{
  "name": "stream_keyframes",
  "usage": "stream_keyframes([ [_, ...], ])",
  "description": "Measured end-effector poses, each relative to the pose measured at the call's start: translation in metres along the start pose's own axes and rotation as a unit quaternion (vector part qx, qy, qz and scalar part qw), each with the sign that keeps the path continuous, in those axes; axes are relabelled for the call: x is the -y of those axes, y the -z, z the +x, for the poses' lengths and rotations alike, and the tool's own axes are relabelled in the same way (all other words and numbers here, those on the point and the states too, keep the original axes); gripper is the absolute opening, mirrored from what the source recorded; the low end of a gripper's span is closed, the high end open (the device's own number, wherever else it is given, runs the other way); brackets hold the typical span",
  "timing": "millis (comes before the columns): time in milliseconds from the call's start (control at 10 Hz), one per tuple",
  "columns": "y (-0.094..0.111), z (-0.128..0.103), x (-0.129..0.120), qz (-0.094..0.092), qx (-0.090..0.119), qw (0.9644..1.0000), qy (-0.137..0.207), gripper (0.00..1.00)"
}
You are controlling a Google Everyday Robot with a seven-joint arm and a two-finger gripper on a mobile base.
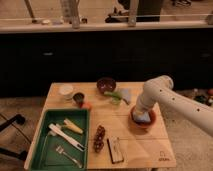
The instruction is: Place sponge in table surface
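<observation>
The blue sponge (pixel 144 118) lies in the orange bowl (pixel 142 121) at the right side of the light slatted table surface (pixel 132 145). My gripper (pixel 141 113) hangs from the white arm (pixel 165 95) and reaches down into the bowl right over the sponge, hiding part of it. The small dark logo (pixel 163 156) marks the table's near right corner.
A green tray (pixel 60 137) with utensils and a yellow item fills the near left. A dark block with a pale top (pixel 116 150) and dark grapes (pixel 99 138) lie in front. A dark red bowl (pixel 105 85), grey-blue cloth (pixel 125 94), white cup (pixel 65 91) and dark cup (pixel 78 98) stand at the back.
</observation>
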Motion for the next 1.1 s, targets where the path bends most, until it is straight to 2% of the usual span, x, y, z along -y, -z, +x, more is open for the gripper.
stream_keyframes([
  [200, 0.001, 0.005, 0.001, 0.002, 0.003, 1.0000, -0.005, 0.78],
  [1100, -0.007, 0.018, 0.009, -0.003, 0.014, 0.9998, -0.015, 0.80],
])
